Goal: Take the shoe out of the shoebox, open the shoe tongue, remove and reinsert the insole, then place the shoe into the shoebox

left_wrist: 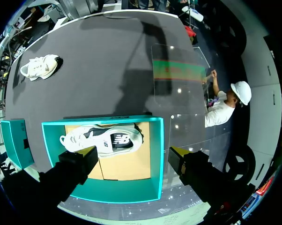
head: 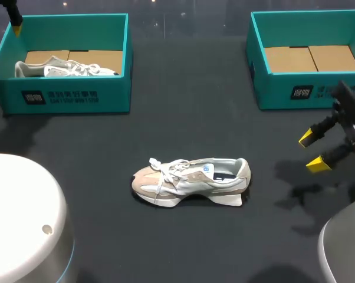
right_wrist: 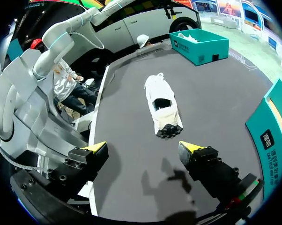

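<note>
Done: you have the shoe [head: 190,181] out on the table [head: 183,118]
Remaining: tongue [head: 206,170], insole [head: 226,174] and reboxing await you
Claws: left gripper [left_wrist: 134,152] and right gripper [head: 311,151] both spread, empty

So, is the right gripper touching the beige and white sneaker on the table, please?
Apart. The head view shows bare black table between the right gripper and the sneaker.

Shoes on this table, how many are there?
2. One shoe lies on the table near the middle; the other shoe sits inside the left shoebox. The right shoebox looks empty, so none seems hidden.
</note>
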{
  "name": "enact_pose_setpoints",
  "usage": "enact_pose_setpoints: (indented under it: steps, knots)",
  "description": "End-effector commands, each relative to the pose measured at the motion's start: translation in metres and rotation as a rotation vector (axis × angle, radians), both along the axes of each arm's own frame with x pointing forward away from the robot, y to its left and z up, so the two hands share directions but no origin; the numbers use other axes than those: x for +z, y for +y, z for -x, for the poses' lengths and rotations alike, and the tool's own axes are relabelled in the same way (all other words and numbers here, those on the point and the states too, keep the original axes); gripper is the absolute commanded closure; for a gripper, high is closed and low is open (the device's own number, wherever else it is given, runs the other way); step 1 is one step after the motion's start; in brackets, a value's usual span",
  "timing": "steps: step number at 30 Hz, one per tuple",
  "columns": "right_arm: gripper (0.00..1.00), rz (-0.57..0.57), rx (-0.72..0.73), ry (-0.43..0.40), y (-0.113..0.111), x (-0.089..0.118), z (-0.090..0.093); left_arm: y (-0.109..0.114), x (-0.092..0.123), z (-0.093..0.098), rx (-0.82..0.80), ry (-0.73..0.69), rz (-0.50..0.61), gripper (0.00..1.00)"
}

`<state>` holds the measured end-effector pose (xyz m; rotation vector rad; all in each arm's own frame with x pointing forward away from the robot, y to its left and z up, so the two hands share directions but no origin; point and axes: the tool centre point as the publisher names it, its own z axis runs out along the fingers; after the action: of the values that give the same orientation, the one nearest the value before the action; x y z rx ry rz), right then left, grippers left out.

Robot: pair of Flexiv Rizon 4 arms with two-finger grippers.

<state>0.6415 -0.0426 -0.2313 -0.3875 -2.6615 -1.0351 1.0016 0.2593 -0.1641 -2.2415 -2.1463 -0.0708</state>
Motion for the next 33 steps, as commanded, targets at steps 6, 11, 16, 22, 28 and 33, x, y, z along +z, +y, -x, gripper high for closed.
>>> enact_pose_setpoints:
  steps: [6, 11, 16, 22, 28, 33]
  knots:
    - [0.0, -0.54, -0.203, -0.223, -0.024, -0.04, 0.002, 0.0, 0.0, 0.001, -0.002, -0.001, -0.001, 0.0]
    - [0.0, -0.562, -0.196, -0.186, -0.029, -0.051, 0.0, 0.0, 0.0, 0.001, -0.002, -0.001, -0.001, 0.0]
    - [0.0, -0.562, -0.196, -0.186, -0.029, -0.051, 0.0, 0.0, 0.0, 0.001, -0.002, -0.001, -0.001, 0.0]
    - [0.0, -0.562, -0.196, -0.186, -0.029, -0.051, 0.0, 0.0, 0.0, 0.001, -0.002, -0.001, -0.001, 0.0]
    - [0.0, -0.556, -0.278, -0.341, -0.032, -0.064, -0.011, 0.0, 0.0, 0.001, -0.002, -0.001, -0.001, 0.0]
    - [0.0, -0.512, -0.282, -0.432, -0.036, -0.07, -0.017, 0.0, 0.0, 0.001, -0.002, -0.001, -0.001, 0.0]
